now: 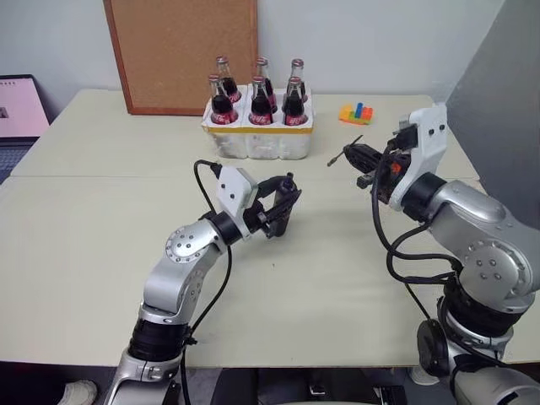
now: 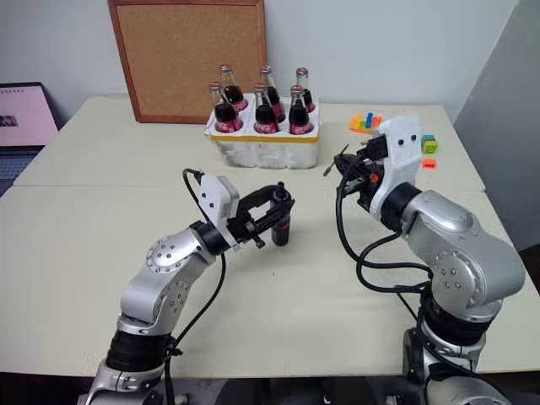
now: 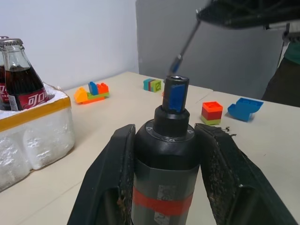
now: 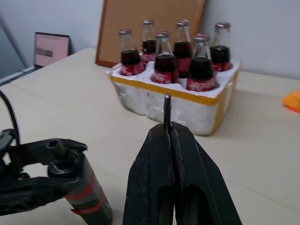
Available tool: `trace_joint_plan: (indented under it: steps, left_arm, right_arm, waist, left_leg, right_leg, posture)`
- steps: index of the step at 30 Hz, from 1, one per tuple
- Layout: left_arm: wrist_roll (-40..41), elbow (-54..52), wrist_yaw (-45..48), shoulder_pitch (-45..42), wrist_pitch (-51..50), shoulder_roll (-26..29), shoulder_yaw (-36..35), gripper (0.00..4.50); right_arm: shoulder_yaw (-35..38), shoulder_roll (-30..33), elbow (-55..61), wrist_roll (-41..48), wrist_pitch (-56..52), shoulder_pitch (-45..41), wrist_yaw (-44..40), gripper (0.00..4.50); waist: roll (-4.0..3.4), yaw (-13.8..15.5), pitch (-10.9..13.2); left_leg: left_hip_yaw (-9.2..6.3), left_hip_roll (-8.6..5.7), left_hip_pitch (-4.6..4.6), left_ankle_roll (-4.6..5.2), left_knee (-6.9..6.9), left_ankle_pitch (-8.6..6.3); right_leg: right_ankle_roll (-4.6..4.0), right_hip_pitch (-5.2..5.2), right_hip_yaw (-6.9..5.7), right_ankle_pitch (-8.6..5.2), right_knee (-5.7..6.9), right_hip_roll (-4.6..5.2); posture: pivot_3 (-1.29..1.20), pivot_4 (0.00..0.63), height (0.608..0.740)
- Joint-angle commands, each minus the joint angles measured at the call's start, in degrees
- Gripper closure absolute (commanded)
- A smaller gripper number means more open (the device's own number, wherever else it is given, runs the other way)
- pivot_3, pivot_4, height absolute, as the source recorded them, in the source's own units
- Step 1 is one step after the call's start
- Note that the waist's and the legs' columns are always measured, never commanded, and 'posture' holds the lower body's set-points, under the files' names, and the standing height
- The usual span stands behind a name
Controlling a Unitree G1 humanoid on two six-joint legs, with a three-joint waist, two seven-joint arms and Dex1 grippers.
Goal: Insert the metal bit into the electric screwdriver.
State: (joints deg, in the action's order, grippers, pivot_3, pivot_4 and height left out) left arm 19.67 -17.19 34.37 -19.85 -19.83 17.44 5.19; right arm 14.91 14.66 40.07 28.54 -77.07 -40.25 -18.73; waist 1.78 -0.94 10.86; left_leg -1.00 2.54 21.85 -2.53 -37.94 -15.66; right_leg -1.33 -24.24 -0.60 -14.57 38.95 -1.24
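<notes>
My left gripper (image 1: 285,202) is shut on the electric screwdriver (image 2: 283,228), a stubby black tool with a red band. It is held upright, low over the middle of the table. In the left wrist view the fingers (image 3: 123,154) clamp its body and its blue tip (image 3: 176,91) points straight up. My right gripper (image 1: 364,157) is shut on the metal bit (image 1: 344,152), a thin dark rod that sticks out past the fingertips (image 4: 161,140) toward the left. The bit (image 4: 167,110) hangs above the table, to the right of the screwdriver and apart from it.
A white foam crate (image 1: 257,139) with several cola bottles stands behind both grippers, and a cork board (image 1: 181,51) leans on the wall. Toy bricks (image 1: 356,112) lie at the back right, more of them (image 3: 212,111) beyond the screwdriver. A laptop (image 1: 21,105) sits far left.
</notes>
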Motion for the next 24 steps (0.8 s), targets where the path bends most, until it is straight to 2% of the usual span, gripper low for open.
trace_joint_plan:
  steps: [1, 8, 17, 24]
  left_arm:
    - [1.0, -3.4, -0.7, -0.2, -0.8, -1.1, 0.8, 2.87]
    - [4.1, -4.3, -2.5, -5.1, -4.2, -2.7, -1.4, 2.87]
    - [0.9, -0.2, -0.7, -0.7, 0.6, -1.5, 0.7, 2.87]
    - [-0.2, 1.1, 0.3, -0.3, 2.6, -1.5, 1.6, 2.88]
  right_arm:
    - [2.0, 2.5, 0.5, 3.3, -1.1, -2.8, -1.2, 4.50]
    - [2.9, 8.0, -4.1, 7.3, -3.1, -11.3, -3.2, 4.50]
    - [3.0, 12.6, -8.8, 12.7, -8.5, -16.9, -5.3, 4.50]
    - [2.3, 14.7, -11.8, 16.2, -11.6, -20.2, -7.3, 4.50]
  waist:
    - [0.00, 0.0, 0.0]
    - [-0.04, 0.0, 0.0]
    - [-0.06, -0.5, 0.1]
    - [-0.06, -0.6, 0.0]
  left_leg:
    - [0.01, -0.01, 0.02, 0.00, 0.00, 0.00]
    - [0.00, -0.03, 0.07, 0.01, -0.01, 0.00]
    - [0.05, 0.02, 0.06, 0.01, 0.06, -0.01]
    - [0.06, 0.00, 0.02, 0.02, 0.04, -0.01]
  right_leg:
    - [0.00, -0.01, 0.00, 0.00, -0.01, 0.00]
    - [0.00, -0.04, 0.00, 0.00, -0.03, 0.00]
    - [-0.02, -0.07, 0.05, -0.01, -0.07, -0.02]
    - [-0.02, -0.03, 0.04, -0.01, -0.06, -0.02]
  posture:
    - [0.00, 0.150, 0.740]
    - [0.00, 0.150, 0.740]
    - [0.00, 0.150, 0.740]
    - [0.00, 0.150, 0.740]
